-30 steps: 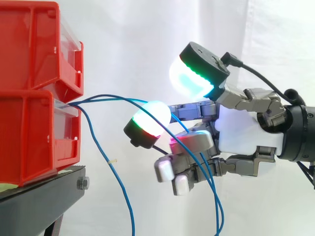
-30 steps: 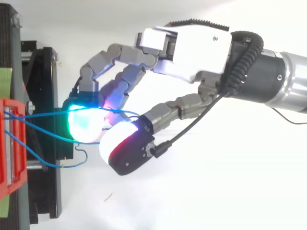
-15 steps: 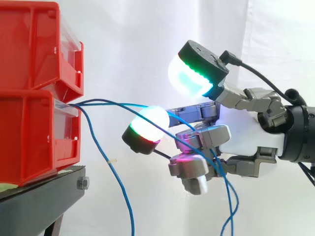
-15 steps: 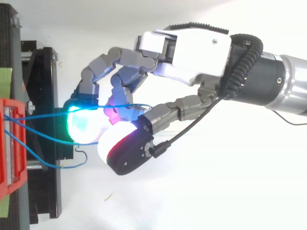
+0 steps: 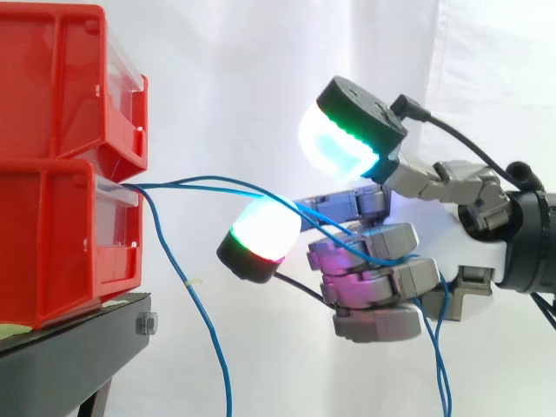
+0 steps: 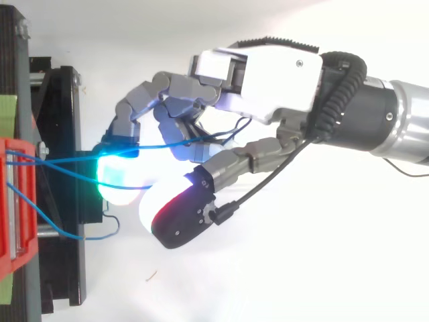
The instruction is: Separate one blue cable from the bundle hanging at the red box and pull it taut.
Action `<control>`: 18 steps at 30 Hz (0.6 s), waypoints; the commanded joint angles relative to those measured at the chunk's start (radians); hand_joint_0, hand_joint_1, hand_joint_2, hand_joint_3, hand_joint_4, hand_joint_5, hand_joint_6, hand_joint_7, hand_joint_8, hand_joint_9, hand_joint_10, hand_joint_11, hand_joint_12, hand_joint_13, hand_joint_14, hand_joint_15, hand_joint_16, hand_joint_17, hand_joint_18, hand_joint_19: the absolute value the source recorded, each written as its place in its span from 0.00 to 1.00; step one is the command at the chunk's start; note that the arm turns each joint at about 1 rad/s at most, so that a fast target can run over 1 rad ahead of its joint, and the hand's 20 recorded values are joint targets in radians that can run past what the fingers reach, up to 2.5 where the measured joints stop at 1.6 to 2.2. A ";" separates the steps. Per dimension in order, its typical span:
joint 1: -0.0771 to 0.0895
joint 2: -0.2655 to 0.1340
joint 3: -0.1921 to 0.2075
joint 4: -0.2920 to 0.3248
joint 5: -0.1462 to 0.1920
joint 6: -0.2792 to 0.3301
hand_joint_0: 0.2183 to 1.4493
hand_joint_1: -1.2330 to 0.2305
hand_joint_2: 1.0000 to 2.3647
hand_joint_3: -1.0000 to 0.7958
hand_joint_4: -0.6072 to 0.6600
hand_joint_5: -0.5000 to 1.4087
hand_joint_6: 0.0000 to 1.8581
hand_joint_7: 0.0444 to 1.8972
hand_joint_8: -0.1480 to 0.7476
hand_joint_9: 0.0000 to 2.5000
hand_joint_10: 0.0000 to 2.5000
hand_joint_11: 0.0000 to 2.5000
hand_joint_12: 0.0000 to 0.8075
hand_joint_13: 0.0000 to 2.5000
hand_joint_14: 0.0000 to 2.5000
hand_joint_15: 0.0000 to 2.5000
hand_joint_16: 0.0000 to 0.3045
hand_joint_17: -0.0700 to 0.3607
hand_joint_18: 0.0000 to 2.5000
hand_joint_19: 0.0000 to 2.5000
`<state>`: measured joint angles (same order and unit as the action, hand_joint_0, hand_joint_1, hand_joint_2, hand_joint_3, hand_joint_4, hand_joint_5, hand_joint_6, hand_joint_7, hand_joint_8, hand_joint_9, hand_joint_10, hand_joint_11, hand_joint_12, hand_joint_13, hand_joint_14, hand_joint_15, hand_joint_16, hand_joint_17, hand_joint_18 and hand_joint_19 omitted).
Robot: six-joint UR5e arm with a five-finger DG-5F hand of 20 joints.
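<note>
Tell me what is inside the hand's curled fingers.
Inside, blue cables from the lower red bin run in between the curled fingers of the hand and hang out underneath. The fingers cover how many strands are gripped and how they lie against the palm.

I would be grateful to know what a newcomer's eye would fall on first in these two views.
Most striking is the robot hand at centre right, with two big glowing fingertips, one cyan-green above, one white-red below. Thin blue cables run from the lower of the stacked red bins at left into its curled lower fingers. Another strand hangs down beside the black stand.
</note>
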<state>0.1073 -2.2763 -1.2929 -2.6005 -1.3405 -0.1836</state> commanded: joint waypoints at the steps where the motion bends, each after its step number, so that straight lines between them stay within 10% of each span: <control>1: 0.005 0.000 -0.012 0.013 0.020 0.003 0.23 0.35 0.00 0.28 0.64 0.15 0.45 0.40 0.58 0.22 0.87 0.40 0.49 0.29 0.92 0.40 0.15 0.40 0.46 0.73; 18: 0.000 0.000 -0.012 -0.024 0.024 0.006 0.24 0.35 0.00 0.28 0.65 0.15 0.44 0.40 0.58 0.18 0.96 0.38 0.48 0.22 1.00 0.40 0.15 0.40 0.37 0.64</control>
<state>0.1079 -2.2764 -1.3056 -2.6041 -1.3185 -0.1780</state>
